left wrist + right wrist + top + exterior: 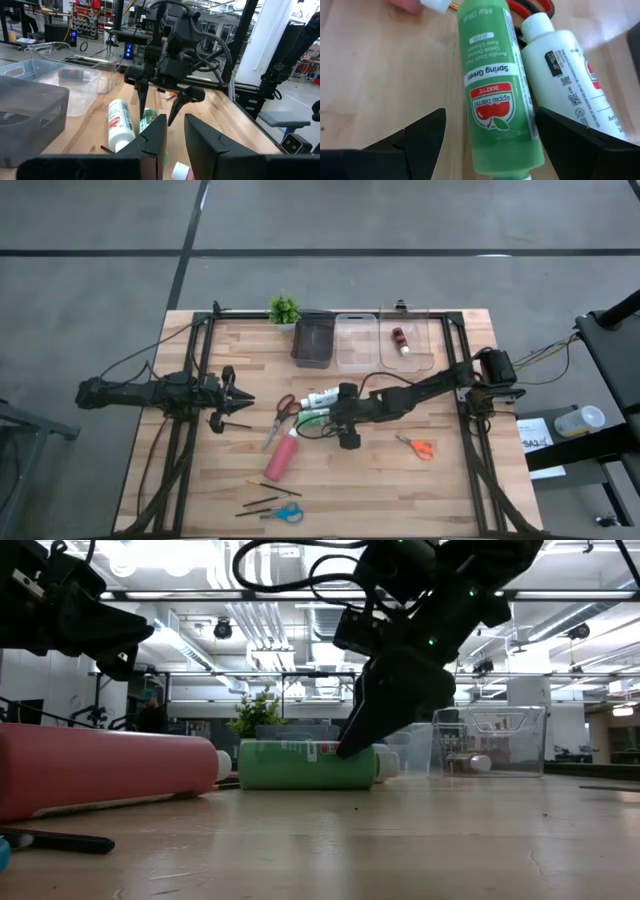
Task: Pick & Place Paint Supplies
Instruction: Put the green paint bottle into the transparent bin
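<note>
Overhead, right tool (322, 418) open, straddling green tube (495, 95) — label readable only from wrist.

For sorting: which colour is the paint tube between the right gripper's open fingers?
Green paint tube; right wrist view.

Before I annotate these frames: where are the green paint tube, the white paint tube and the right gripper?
green paint tube (497, 100), right wrist view, on its label.
white paint tube (570, 70), right wrist view, on its body.
right gripper (490, 135), right wrist view, midway between its open fingertips.

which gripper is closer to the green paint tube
Right. The right gripper is open with its fingers on either side of the green paint tube. The left gripper waits farther off toward the table's left side.
</note>
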Motion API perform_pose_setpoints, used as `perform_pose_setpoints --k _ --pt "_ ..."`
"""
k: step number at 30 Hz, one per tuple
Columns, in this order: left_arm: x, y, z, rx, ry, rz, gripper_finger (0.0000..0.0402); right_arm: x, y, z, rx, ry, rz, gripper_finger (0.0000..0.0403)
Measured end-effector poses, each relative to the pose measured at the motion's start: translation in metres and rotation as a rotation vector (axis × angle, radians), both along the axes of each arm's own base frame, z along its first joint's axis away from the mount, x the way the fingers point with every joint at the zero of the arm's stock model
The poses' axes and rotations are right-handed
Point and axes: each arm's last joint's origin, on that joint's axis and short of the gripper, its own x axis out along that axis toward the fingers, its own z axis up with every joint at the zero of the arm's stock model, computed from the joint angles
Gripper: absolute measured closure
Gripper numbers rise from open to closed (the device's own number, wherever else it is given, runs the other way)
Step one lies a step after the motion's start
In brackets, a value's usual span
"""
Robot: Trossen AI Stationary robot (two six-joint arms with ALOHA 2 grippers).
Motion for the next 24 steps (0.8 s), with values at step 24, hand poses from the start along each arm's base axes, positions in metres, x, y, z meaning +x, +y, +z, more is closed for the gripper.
perform_pose_setpoints --k 24 --pt "0.0 0.0 0.0 0.0 0.0 0.0 0.0325 0.0005 0.0004 -0.0108 0.016 0.034 -0.005 0.0099"
